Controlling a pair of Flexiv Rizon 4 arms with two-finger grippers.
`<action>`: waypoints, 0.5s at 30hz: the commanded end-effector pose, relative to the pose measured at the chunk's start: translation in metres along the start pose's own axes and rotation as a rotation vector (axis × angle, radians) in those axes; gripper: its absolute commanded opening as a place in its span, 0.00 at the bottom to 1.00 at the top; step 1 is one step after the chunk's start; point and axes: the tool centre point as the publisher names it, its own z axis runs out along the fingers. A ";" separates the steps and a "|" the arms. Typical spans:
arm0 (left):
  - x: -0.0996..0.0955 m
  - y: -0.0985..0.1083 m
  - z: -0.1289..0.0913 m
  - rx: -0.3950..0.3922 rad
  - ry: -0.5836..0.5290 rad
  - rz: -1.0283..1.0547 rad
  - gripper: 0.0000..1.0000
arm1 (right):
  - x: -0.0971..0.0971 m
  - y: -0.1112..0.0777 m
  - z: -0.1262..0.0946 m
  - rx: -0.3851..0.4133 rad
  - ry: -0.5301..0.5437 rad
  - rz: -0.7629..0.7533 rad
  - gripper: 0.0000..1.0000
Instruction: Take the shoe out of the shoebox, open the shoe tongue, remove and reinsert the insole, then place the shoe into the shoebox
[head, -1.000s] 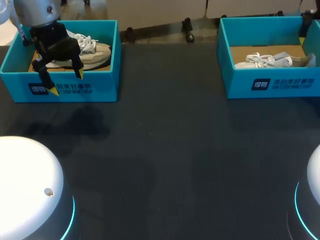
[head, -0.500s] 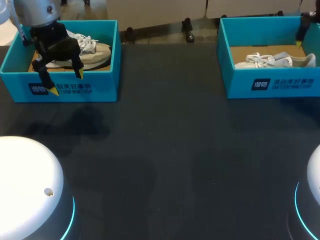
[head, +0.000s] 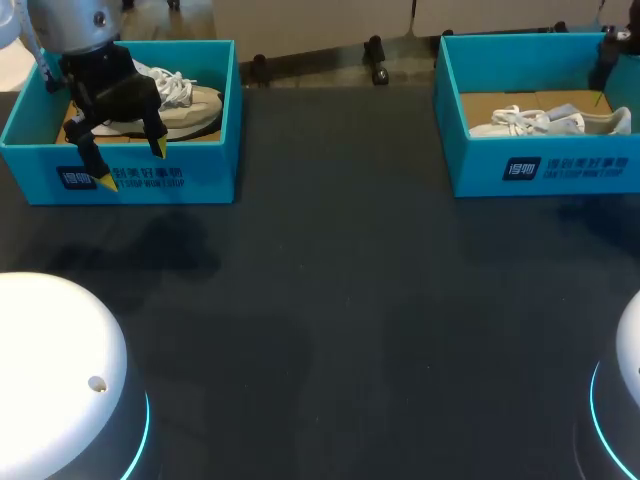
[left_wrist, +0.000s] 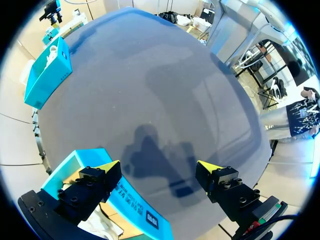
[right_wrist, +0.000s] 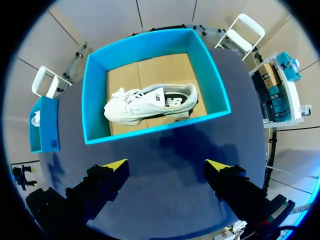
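Right wrist view looks down into right shoebox (right_wrist: 95, 100): white shoe (right_wrist: 150, 102) lies on its cardboard floor, right claw (right_wrist: 166, 166) spread wide and empty, over the desk (right_wrist: 170, 145) short of the near wall. Head view barely catches that claw at the far right, but shows left claw (head: 131, 165), fingers apart, empty, in front of left shoebox (head: 200, 175) front wall and partly blocking beige shoe (head: 190, 105) inside.
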 end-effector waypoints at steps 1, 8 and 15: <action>0.000 0.003 -0.003 -0.023 -0.004 0.016 1.00 | 0.000 -0.001 0.000 -0.002 0.000 0.002 1.00; -0.018 0.038 -0.025 -0.020 -0.011 0.216 1.00 | 0.000 -0.001 0.000 -0.002 0.000 0.002 1.00; -0.047 0.089 -0.035 -0.077 0.047 0.436 1.00 | 0.000 -0.001 0.000 -0.002 0.000 0.002 1.00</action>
